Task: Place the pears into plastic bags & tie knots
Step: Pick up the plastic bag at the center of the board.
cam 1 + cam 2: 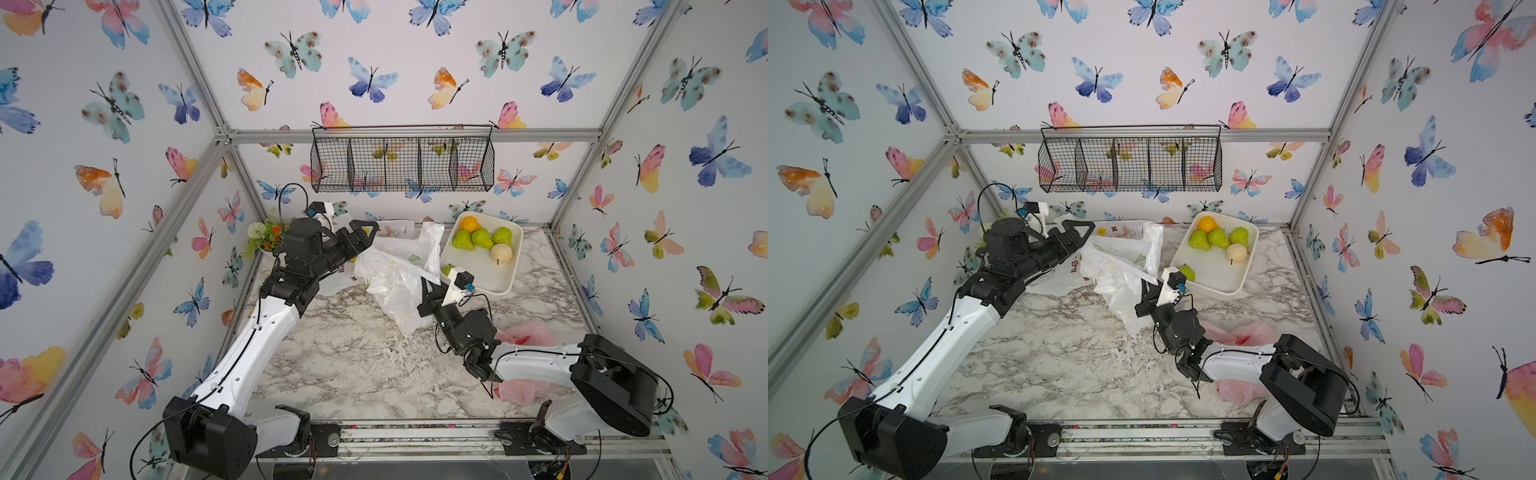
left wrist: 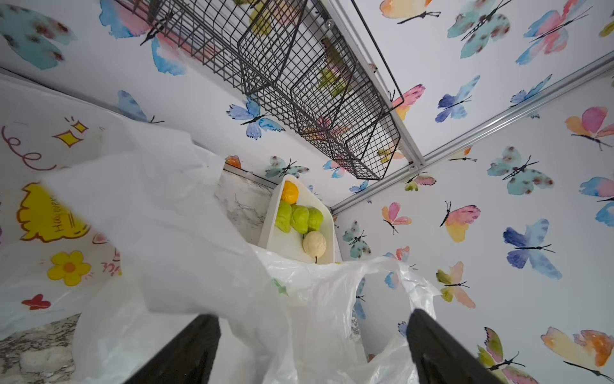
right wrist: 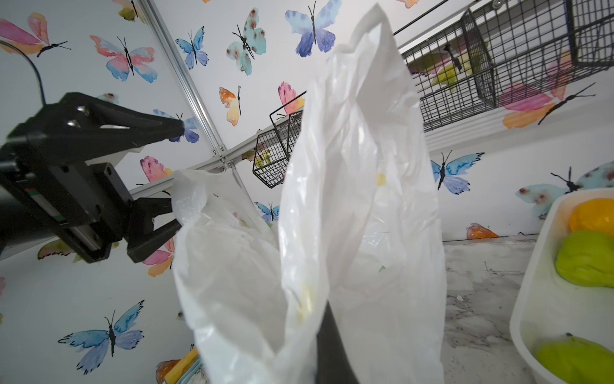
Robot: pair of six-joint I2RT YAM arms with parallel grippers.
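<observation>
The task looks barely begun: four green pears [image 1: 463, 240] and a cream-white pear [image 1: 500, 252] lie in the white tray [image 1: 494, 286], and no bag visibly holds one or shows a knot. The right claw [image 1: 427, 286] is clenched on the film of the lemon-print bag [image 1: 399, 274] mid-tabletop [image 1: 353, 353], while the left claw [image 1: 370, 236] stands released just beside it, near the doodle bag [image 2: 50, 216]. The pink bag [image 1: 528, 334] lies crumpled under the right arm, so filling and tying all appear to remain.
</observation>
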